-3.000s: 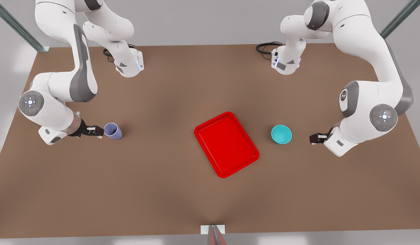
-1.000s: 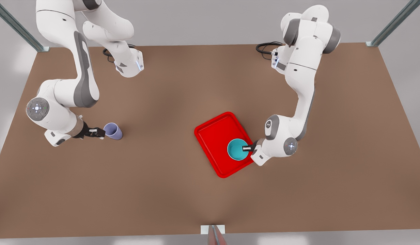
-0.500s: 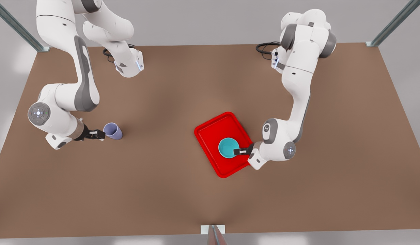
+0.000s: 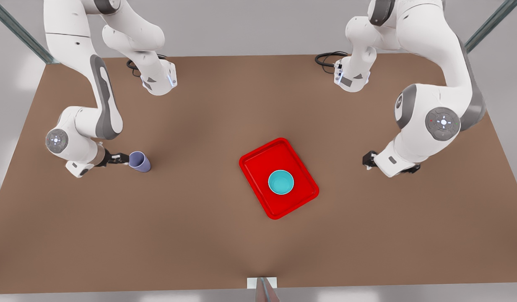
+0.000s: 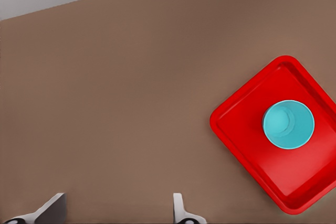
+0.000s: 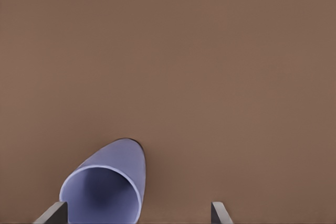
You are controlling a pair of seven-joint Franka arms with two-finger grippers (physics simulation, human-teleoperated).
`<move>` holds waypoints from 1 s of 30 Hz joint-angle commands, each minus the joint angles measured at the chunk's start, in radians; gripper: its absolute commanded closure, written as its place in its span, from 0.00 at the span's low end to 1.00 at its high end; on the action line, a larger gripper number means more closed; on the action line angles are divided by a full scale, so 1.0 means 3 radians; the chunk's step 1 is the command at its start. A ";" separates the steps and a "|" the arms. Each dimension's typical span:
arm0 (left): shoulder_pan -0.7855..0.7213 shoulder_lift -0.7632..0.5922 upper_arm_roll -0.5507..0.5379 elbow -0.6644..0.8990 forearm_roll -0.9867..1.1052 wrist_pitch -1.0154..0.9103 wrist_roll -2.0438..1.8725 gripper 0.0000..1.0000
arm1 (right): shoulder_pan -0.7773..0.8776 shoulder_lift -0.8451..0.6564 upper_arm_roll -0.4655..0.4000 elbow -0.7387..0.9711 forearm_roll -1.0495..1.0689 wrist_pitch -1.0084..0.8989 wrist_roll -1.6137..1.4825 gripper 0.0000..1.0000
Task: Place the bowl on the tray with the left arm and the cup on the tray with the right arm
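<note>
The bowl (image 4: 281, 182) has been released by the left gripper (image 4: 366, 160) and now sits alone on the tray (image 4: 258, 163), well clear of those fingers. That gripper has been drawn back off the tray toward the front view's right and raised, its fingers (image 5: 177, 208) spread apart over bare table. The right gripper (image 4: 123, 158) has been brought closer to the cup (image 4: 139, 161), whose rim now lies just beside one fingertip (image 6: 55, 212).

Even, diffuse overhead light, bright throughout; flat brown tabletop (image 4: 208, 235) shows a paler patch mid-surface and darker corners; shadows soft, faint beside the flat red rectangular tray (image 4: 258, 165); no glare; renders clean, no blur, no edge distortion.
</note>
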 commanded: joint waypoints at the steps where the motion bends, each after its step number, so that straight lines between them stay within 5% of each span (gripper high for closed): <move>1: 0.0001 0.0008 0.0000 0.0000 0.0190 0.0000 -0.0001 0.00 | -0.0002 -0.0003 0.0000 -0.0032 0.0000 0.0054 -0.0008 0.00; 21: -0.0040 0.0131 -0.0010 0.0000 0.0175 0.0010 -0.0047 0.00 | -0.0022 0.0191 -0.0005 -0.0534 0.0108 0.0709 -0.0274 0.00; 24: -0.0040 0.0131 -0.0010 0.0000 0.0175 0.0010 -0.0047 0.00 | -0.0027 0.0222 -0.0010 -0.0539 0.0108 0.0709 -0.0268 0.22; 30: -0.0040 0.0131 -0.0010 0.0000 0.0175 0.0010 -0.0047 0.00 | -0.0022 0.0258 -0.0010 -0.0605 0.0108 0.0822 -0.0268 0.33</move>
